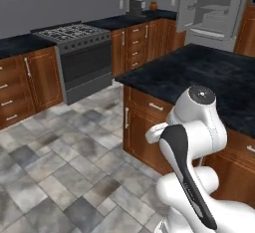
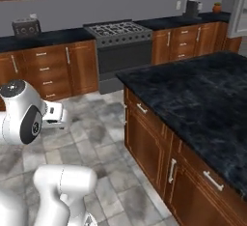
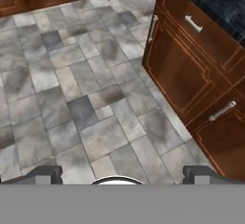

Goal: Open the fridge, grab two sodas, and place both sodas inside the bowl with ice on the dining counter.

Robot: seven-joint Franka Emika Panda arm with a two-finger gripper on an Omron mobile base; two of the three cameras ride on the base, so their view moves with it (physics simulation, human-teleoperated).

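While we aim at the floor: our gripper [image 3: 122,174] hangs low with its finger tips [image 3: 42,174] spread as wide as they go, and nothing sits between them.
Below the hand: we see grey floor tiles [image 3: 81,108] and the wooden cabinets [image 3: 191,70] of the dining counter [image 2: 207,99] just beside.
Fridge bearing: we find the fridge [image 1: 215,8] at the far end of the room, beyond the counter's black top, well apart from the hand.
Fridge state: we read its doors as already swung wide, with pale shelves showing; we cannot make out the sodas at this range.
Long axis: we judge the counter runs away from us toward the fridge, so the base should travel alongside it.
Bowl: we cannot place it.
Stove [image 1: 82,60]: we see it on the wall side, across the aisle.
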